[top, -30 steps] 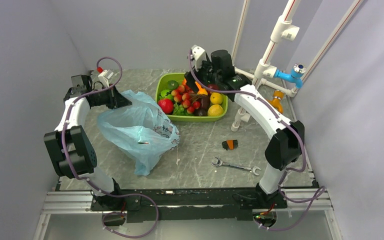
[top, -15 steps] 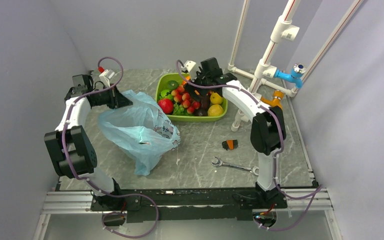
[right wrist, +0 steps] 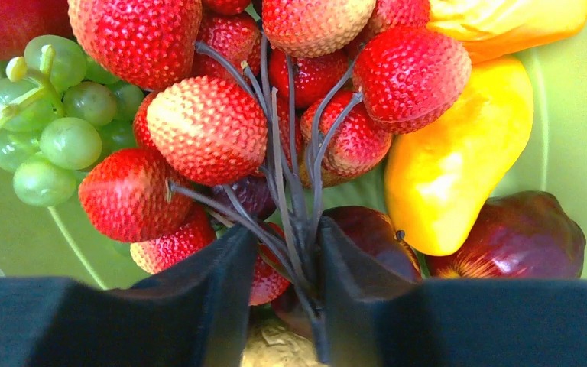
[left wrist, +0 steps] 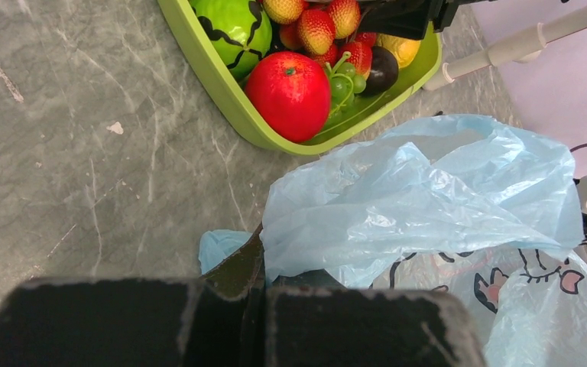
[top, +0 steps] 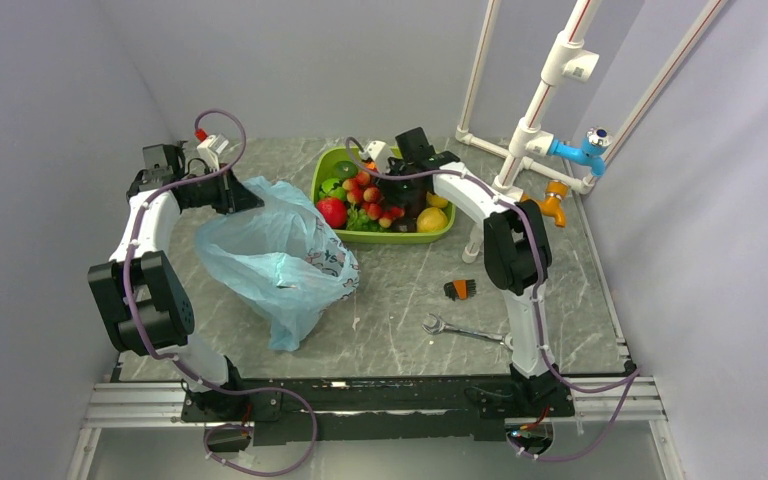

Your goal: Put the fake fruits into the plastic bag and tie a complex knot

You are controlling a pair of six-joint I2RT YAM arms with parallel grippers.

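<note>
The bunch of strawberries (right wrist: 206, 130) lies in the lime-green tray (top: 390, 238), upper centre of the overhead view, crowded by green grapes (right wrist: 53, 122) on the left and a yellow fruit (right wrist: 451, 153) on the right. Its long axis runs near vertical in the right wrist view. The dark stems (right wrist: 290, 176) gather at bottom centre and the berries fan toward the upper edge.

The right claw (right wrist: 287, 233) stands with one finger close on either side of that stem bundle. Whether it already bites, I cannot tell. The left claw (left wrist: 254, 275) is pressed together, pinching the rim of the plastic bag (top: 270, 250), which slumps on the tabletop (top: 400, 300) left of the tray.

The stems are thin and splayed. A grip that catches only a few would probably let the bunch swing or slip on lifting. The berries could also snag the grapes and drag them out. The bag is held at one point only, so its mouth may sag and catch the bunch.
</note>
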